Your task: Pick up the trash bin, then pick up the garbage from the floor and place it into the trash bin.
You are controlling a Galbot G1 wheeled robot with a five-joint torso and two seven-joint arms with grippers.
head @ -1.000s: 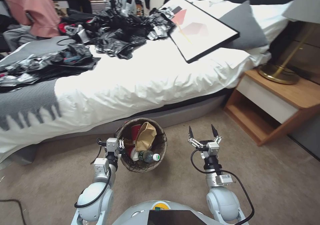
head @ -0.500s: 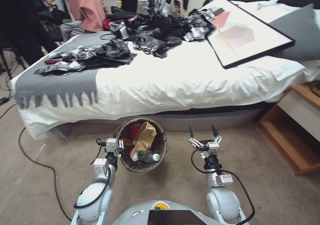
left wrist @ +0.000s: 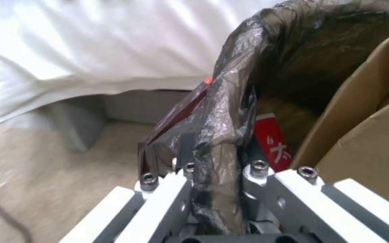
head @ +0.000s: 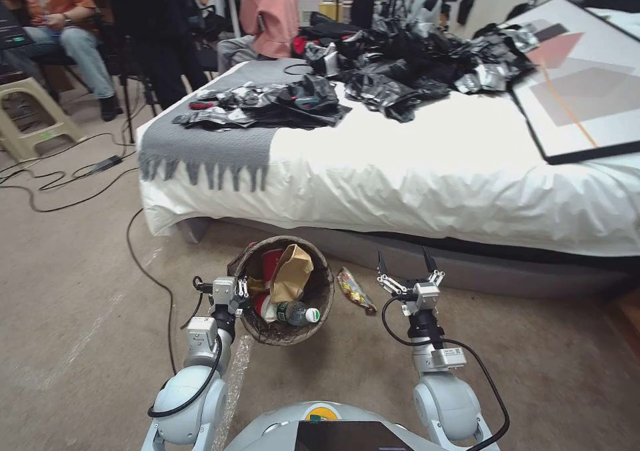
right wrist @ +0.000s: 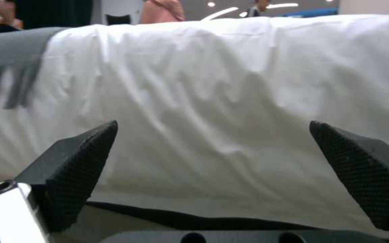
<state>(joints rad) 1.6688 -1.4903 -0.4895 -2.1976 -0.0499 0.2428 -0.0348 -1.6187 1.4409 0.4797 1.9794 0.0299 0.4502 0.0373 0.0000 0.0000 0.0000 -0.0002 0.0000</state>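
The trash bin (head: 283,334), lined with a dark brown bag, hangs in front of me, and my left gripper (head: 241,295) is shut on its rim. The left wrist view shows the bag's folded edge (left wrist: 221,141) clamped between the fingers. Inside lie a brown paper bag (head: 291,274), a red cup (head: 270,263) and a clear bottle (head: 293,313). A yellow and red snack wrapper (head: 353,289), a piece of garbage, lies on the carpet between the bin and my right gripper (head: 404,263). That gripper is open and holds nothing, its black fingertips (right wrist: 82,158) spread wide before the bed.
A bed (head: 427,171) with a white duvet and grey throw runs across ahead, with black plastic bags (head: 413,71) and a framed picture (head: 587,91) on it. Cables (head: 143,264) trail over the carpet at the left. People and a stool (head: 27,117) are at the far left.
The whole head view has swung left along the bed: the nightstand has almost left the picture and the wrapper, cables and stool have come in. Both arms keep their pose.
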